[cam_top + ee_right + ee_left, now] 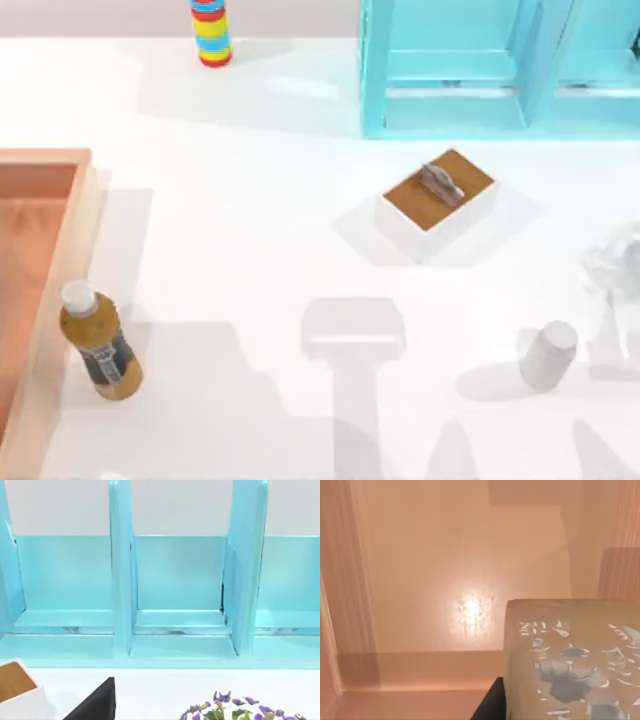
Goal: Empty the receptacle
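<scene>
Outside the wooden tray [40, 300], a tea bottle [98, 342] stands beside its wall on the white worktop [250, 220]; finger states cannot be told.

Black, flat-faced gripper finger [92, 702] with a slanted edge — another dark sliver [490, 702] of finger.
</scene>
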`<state>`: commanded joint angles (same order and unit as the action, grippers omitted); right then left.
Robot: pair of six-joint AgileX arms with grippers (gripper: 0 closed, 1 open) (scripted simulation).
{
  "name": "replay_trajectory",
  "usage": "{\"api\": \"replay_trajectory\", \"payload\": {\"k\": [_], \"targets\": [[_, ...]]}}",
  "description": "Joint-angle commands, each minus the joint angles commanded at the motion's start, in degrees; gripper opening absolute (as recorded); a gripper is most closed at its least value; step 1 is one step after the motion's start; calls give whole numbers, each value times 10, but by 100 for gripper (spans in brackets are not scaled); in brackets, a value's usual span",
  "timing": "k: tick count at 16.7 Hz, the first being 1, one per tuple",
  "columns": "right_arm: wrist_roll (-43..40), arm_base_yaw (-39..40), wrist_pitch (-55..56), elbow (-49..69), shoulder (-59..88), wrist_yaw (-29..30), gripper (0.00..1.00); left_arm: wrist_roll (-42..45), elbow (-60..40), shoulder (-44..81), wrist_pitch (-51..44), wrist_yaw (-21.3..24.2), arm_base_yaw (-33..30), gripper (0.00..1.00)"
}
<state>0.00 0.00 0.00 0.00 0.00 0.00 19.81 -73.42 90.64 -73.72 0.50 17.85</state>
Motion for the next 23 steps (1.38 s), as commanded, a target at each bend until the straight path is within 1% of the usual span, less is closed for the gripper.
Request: {"api": "replay_trajectory", "payload": {"k": [3, 8, 10, 12, 14, 16, 18, 20, 23], "targets": [[0, 0, 0, 0, 0, 0, 100, -2, -35, -13, -39, 0, -1, 0], [0, 0, 0, 0, 0, 0, 100, -1, -35, -11, -38, -1, 0, 0], [0, 0, 0, 0, 0, 0, 100, -5, -45, 0, -32, -4, -18, 0], [0, 0, 0, 0, 0, 0, 100, -32, -63, 22, -17, -11, -58, 0], [0, 0, 0, 0, 0, 0, 100, -81, -83, 49, 5, -18, -119, 0], [0, 0, 0, 0, 0, 0, 100, -153, -97, 77, 31, -24, -202, 0], [0, 0, 0, 0, 0, 0, 100, -246, -102, 102, 60, -28, -304, 0], [0, 0, 0, 0, 0, 0, 100, -359, -99, 124, 84, -27, -412, 0], [0, 0, 0, 0, 0, 0, 100, -508, -78, 149, 111, -21, -542, 0]]}}
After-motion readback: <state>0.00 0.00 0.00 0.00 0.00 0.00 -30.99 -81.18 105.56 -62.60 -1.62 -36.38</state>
